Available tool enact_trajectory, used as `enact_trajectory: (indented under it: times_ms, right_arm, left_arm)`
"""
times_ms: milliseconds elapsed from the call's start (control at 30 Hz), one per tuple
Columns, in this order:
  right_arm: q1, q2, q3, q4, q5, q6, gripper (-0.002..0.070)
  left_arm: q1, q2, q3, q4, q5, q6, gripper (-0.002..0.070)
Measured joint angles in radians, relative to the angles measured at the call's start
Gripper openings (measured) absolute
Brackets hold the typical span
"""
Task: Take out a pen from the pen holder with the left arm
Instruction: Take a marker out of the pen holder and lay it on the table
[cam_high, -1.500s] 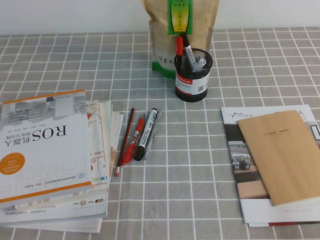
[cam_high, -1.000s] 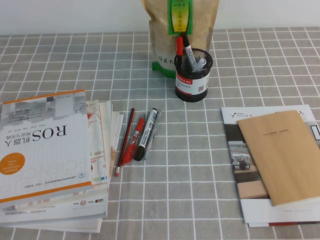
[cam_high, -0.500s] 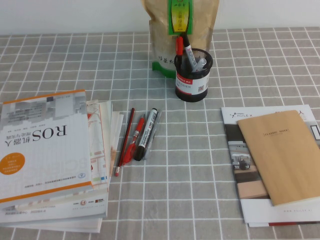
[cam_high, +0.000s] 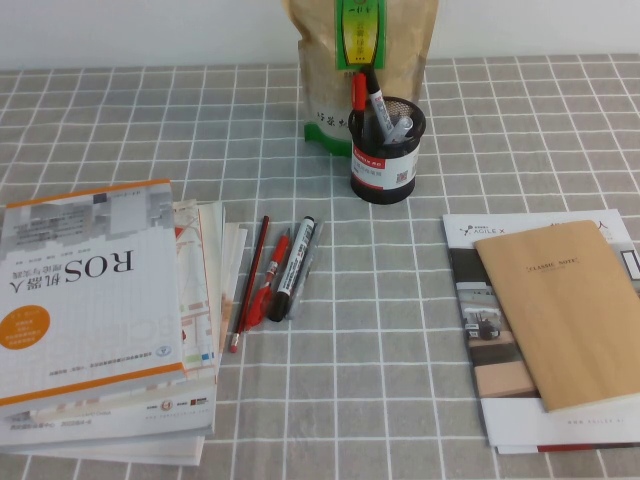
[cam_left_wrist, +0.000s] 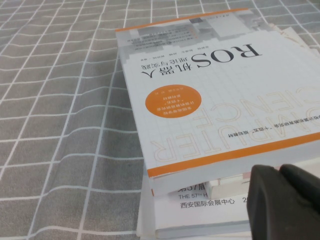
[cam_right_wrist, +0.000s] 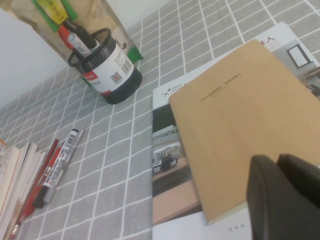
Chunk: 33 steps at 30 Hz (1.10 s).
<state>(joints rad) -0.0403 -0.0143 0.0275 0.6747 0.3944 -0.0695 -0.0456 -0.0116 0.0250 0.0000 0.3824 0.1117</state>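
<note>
- At upper centre of the high view: the pen holder (cam_high: 387, 150), upright on the checked cloth just in front of a paper bag (cam_high: 360, 55), with a red-capped marker (cam_high: 358, 92) and other pens standing in it.
- Over the near edge of the book stack (cam_high: 95, 300) at lower left: the left gripper (cam_left_wrist: 279, 176), fingers pressed together, holding nothing.
- Over the near corner of the tan notebook (cam_high: 565, 310) at lower right: the right gripper (cam_right_wrist: 276, 165), fingers likewise closed and empty.
- Judged as the opening step: no reach begun, pen holder well apart from the left gripper.
- Calls next for spreading the left fingers, travelling toward upper centre past the loose pens (cam_high: 280, 275), then closing on one marker above the rim, probably the red-capped one.
</note>
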Motion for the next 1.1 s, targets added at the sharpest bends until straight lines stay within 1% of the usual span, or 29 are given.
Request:
enact_trajectory:
  times_ms: [200,267,333,467,533,567,700,833,900,1000,1100]
  right_arm:
    - [0.000,0.000,0.000,0.000,-0.002,0.000,-0.0013]
    - [0.000,0.000,0.000,0.000,-0.002,0.000,-0.0013]
    - [0.000,0.000,0.000,0.000,-0.002,0.000,-0.0013]
    - [0.000,0.000,0.000,0.000,-0.002,0.000,-0.0013]
    - [0.000,0.000,0.000,0.000,-0.002,0.000,-0.0013]
    - [0.000,0.000,0.000,0.000,-0.002,0.000,-0.0013]
    - [0.000,0.000,0.000,0.000,-0.002,0.000,-0.0013]
    - [0.000,0.000,0.000,0.000,-0.002,0.000,-0.0013]
    - [0.000,0.000,0.000,0.000,-0.002,0.000,-0.0013]
    - [0.000,0.000,0.000,0.000,-0.002,0.000,-0.0013]
    - [0.000,0.000,0.000,0.000,-0.002,0.000,-0.0013]
  left_arm:
    - [0.000,0.000,0.000,-0.007,-0.009,-0.004,-0.0001]
    - [0.000,0.000,0.000,-0.060,-0.046,-0.037,-0.0001]
    - [0.000,0.000,0.000,-0.161,-0.096,-0.102,-0.0001]
    - [0.000,0.000,0.000,-0.473,-0.218,-0.262,-0.0001]
    - [0.000,0.000,0.000,-0.572,-0.254,-0.301,-0.0001]
    - [0.000,0.000,0.000,-0.600,-0.271,-0.306,-0.0001]
    - [0.000,0.000,0.000,-0.641,-0.340,-0.300,-0.0001]
    - [0.000,0.000,0.000,-0.650,-0.404,-0.299,-0.0001]
    - [0.000,0.000,0.000,-0.646,-0.406,-0.294,-0.0001]
    - [0.000,0.000,-0.036,-0.570,-0.348,-0.248,-0.0001]
    - [0.000,0.032,-0.158,-0.480,-0.281,-0.181,-0.0001]
